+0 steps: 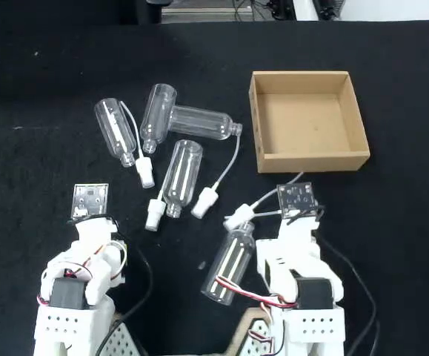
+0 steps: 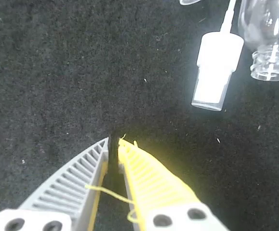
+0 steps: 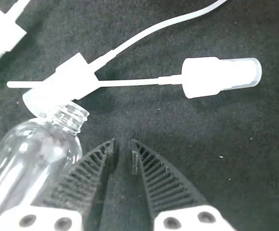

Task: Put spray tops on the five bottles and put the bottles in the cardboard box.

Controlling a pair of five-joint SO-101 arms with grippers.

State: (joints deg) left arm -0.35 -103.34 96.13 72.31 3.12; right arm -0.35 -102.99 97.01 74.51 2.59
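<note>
Left hand [image 2: 114, 144] closed tip to tip, right hand [image 3: 123, 155] parted by a narrow gap; you hold nothing in either.
Your right hand sits beside an uncapped bottle [image 1: 229, 267] lying near on the desk [image 1: 399, 237], with two loose tops [image 3: 221, 77] just past its neck. Four more bottles [image 1: 182, 172] lie clustered farther off, left of the box [image 1: 310, 160].
</note>
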